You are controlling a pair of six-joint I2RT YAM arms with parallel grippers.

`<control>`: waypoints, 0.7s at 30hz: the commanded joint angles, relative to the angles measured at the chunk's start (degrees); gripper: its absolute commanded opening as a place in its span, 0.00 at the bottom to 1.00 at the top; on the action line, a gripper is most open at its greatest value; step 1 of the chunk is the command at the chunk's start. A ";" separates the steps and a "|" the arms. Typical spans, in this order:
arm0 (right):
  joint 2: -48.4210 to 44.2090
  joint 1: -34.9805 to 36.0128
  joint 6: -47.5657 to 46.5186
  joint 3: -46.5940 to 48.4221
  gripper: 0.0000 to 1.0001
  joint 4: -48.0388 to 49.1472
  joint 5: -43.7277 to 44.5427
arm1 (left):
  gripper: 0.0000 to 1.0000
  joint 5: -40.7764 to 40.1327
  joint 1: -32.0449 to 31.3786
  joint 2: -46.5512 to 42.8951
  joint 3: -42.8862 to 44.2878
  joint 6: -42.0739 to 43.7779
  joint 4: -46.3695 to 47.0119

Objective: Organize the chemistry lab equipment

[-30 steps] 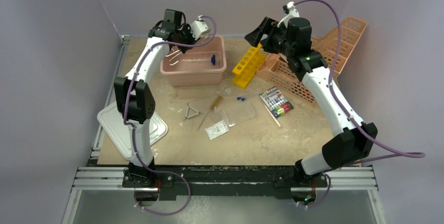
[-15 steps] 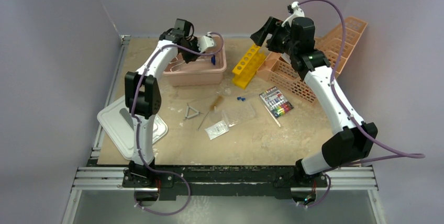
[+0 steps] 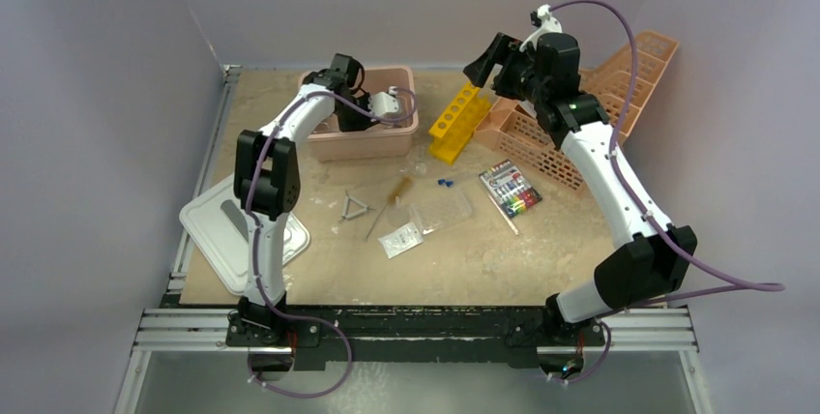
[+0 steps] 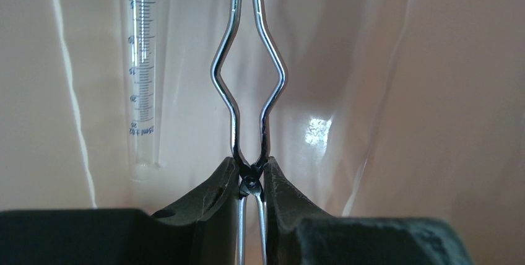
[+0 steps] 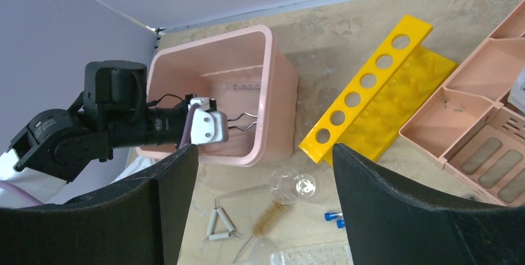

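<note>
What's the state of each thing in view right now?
left gripper, shut on the tongs.
right gripper, open, empty, raised.
tongs, held, arms closed, reaching into the tub.
tub, upright, no lid on.
measuring cylinder, lying flat in the tub.
rack, standing upright, holes empty.
brush, lying loose on the table.

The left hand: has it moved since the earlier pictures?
Yes. The left hand, shut on the tongs, went down in the top view, from over the pink tub into it.
</note>
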 commanded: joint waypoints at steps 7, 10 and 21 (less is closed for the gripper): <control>0.09 -0.24 -0.74 -0.73 0.81 1.46 1.72 | 0.31 1.45 -0.85 1.71 -0.97 1.06 2.35; -0.06 -0.27 -0.94 -0.84 0.81 1.37 2.06 | 0.37 0.85 -0.84 1.56 0.03 0.69 2.31; -1.84 -0.26 -2.22 -1.83 0.81 1.87 1.71 | 0.44 4.00 -0.77 -1.86 11.49 -1.46 -2.79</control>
